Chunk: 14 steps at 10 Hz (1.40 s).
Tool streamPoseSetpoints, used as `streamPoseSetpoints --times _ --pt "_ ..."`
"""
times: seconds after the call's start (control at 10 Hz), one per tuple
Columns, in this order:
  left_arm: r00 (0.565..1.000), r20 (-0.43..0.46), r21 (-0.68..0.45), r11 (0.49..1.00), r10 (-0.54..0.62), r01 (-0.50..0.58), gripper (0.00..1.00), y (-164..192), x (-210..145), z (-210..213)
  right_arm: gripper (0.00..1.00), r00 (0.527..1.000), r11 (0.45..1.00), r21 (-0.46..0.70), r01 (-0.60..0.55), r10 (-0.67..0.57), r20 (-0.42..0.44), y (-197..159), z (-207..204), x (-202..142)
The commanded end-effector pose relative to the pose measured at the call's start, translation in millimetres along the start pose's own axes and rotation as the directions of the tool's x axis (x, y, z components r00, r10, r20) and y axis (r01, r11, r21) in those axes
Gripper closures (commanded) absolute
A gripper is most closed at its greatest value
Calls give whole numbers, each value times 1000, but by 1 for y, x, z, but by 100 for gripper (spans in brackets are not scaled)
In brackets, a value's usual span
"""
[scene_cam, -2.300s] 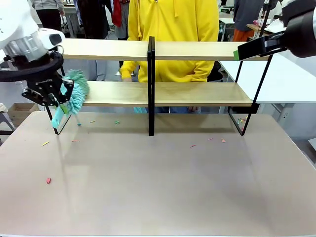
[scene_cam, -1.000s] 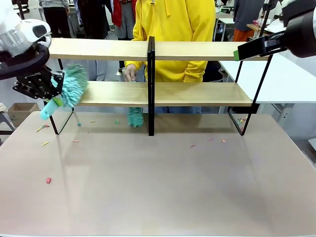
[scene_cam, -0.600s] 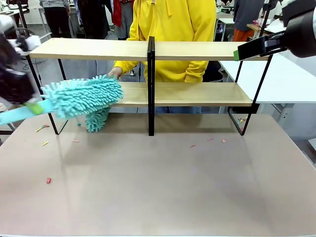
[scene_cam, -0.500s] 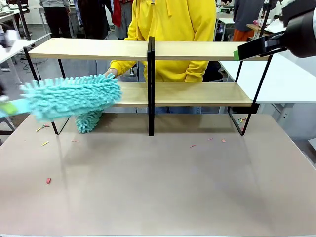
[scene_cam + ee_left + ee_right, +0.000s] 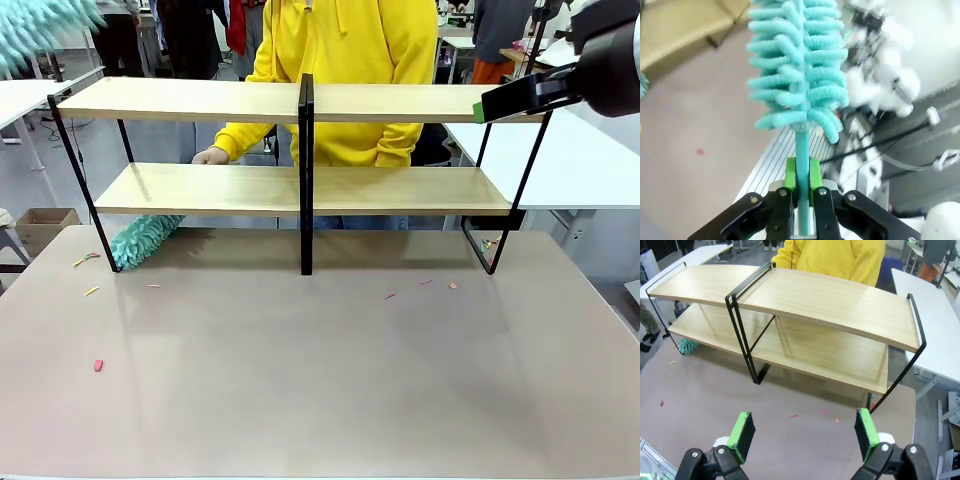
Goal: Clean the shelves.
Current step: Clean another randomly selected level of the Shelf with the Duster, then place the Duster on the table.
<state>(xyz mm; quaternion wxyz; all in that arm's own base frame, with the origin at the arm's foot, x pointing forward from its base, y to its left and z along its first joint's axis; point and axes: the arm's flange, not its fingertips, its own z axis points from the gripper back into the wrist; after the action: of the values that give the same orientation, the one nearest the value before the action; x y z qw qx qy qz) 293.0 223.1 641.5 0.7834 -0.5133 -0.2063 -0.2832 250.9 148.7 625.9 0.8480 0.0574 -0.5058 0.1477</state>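
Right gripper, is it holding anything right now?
No, the right gripper is open, its green pads spread apart above the table with nothing between them.

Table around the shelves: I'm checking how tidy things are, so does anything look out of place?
Yes. Small coloured scraps lie scattered on the table, near its left edge and right of the black upright. A teal fluffy duster under the lower board of the shelves at the left end is in use by the person behind them.

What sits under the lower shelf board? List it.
Under the lower shelf board, at its left end, a teal fluffy duster is being moved over the table; its far part is covered by the board.
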Motion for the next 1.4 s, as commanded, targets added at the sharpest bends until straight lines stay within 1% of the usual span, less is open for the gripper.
streamPoseSetpoints --times 0.0,0.1,0.2,0.3,0.4,0.5,1.3 --pt "975 214 -172 980 -66 104 88 15 -4 41 0 1000 1000 1 -4 4 1 -1 0 1" --pt "959 271 -225 964 -78 141 88 21 -18 59 0 1000 1000 1 -4 4 1 -1 0 1" --pt "938 344 -245 960 -46 137 88 31 -30 75 0 1000 1000 1 -4 4 1 -1 0 1" --pt "917 398 -259 961 13 98 88 42 -39 86 0 1000 1000 1 -4 4 1 -1 0 1" --pt "926 351 -299 954 138 -29 88 53 -37 85 0 1000 1000 1 -4 4 1 -1 0 1" --pt "933 359 -214 972 -14 97 88 36 -38 49 0 1000 1000 1 -4 4 1 -1 0 1" --pt "933 359 -214 972 -14 97 88 36 -38 49 0 1000 1000 1 -4 4 1 -1 0 1"
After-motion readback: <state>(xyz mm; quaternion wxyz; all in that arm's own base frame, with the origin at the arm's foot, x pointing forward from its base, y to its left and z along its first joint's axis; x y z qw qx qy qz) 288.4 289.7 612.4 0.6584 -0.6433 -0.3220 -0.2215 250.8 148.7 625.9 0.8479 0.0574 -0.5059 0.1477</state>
